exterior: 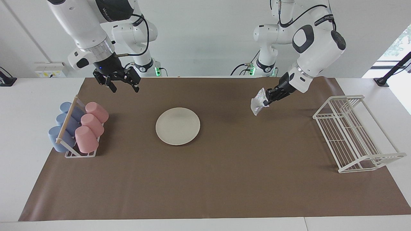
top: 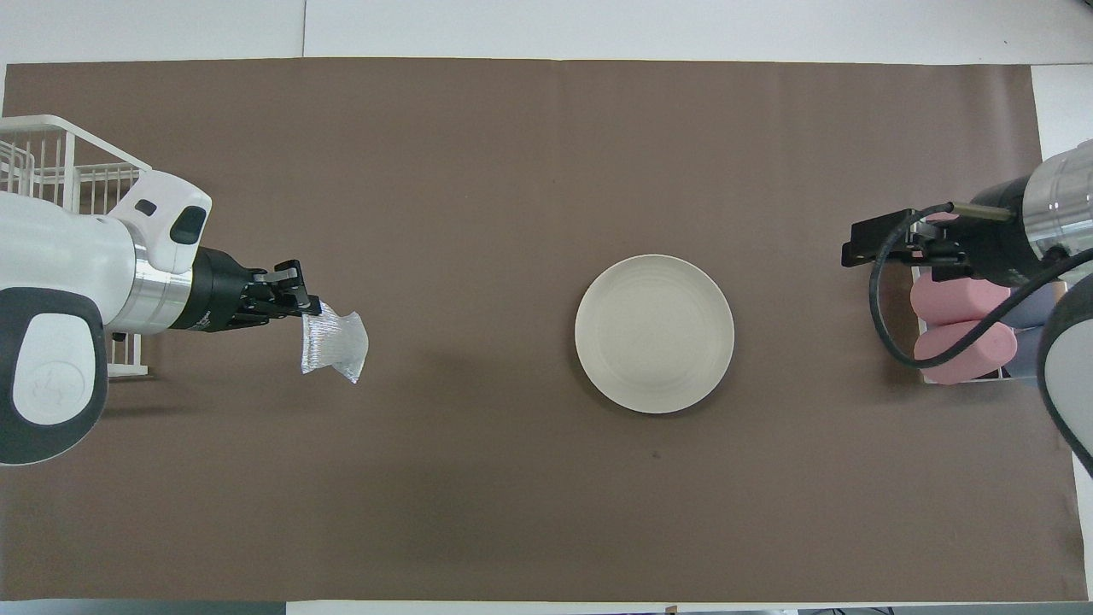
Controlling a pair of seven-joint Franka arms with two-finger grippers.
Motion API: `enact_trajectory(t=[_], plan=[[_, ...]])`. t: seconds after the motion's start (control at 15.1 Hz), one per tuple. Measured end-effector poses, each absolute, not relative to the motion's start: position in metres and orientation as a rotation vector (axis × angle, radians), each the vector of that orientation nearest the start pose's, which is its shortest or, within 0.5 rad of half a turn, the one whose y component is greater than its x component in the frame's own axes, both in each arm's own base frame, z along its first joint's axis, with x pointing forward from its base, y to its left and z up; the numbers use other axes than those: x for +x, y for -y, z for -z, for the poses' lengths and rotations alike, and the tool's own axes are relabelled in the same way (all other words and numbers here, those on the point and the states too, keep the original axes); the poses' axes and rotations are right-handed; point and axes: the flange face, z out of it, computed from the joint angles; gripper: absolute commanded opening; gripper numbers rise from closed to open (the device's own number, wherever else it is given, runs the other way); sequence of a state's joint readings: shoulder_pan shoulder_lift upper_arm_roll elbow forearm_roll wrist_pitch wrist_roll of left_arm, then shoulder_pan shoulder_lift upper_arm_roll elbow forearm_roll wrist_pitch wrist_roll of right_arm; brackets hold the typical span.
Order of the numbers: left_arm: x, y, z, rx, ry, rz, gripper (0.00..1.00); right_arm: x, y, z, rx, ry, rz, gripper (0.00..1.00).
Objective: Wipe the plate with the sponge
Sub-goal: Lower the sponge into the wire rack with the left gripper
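Note:
The cream-white plate (exterior: 178, 125) (top: 654, 333) lies flat on the brown mat at mid-table, with nothing on it. My left gripper (exterior: 265, 102) (top: 309, 309) hangs over the mat between the plate and the wire rack, shut on one corner of the silvery sponge (exterior: 257, 105) (top: 335, 343). The sponge dangles from it, clear of the mat. Up in the air over the mat, beside the cup rack, my right gripper (exterior: 124, 86) (top: 861, 246) is open and holds nothing.
A rack of pink and blue cups (exterior: 78, 128) (top: 961, 329) stands at the right arm's end of the mat. A white wire dish rack (exterior: 353, 134) (top: 60, 171) stands at the left arm's end. The brown mat (exterior: 224, 179) covers most of the table.

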State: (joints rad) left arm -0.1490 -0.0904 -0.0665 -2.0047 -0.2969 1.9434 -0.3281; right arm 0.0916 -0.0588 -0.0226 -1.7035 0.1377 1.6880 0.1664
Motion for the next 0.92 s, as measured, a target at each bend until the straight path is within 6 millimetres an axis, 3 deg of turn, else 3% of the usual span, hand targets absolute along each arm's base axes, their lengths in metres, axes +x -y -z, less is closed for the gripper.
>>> enact_trajectory(t=[0.46,0.66,0.92], plan=[[0.553,0.103,-0.555,-2.725,0.051,0.070,0.00,0.538,-0.024,-0.610,-3.122,0.031,-0.015,1.00],[0.566,0.093,-0.551,-2.457,-0.033,0.128,0.00,0.538,0.000,-0.610,-3.122,0.042,-0.031,1.00],[0.599,0.079,-0.529,-2.179,-0.151,0.204,0.00,0.538,0.020,-0.609,-3.121,0.039,-0.034,1.00]])
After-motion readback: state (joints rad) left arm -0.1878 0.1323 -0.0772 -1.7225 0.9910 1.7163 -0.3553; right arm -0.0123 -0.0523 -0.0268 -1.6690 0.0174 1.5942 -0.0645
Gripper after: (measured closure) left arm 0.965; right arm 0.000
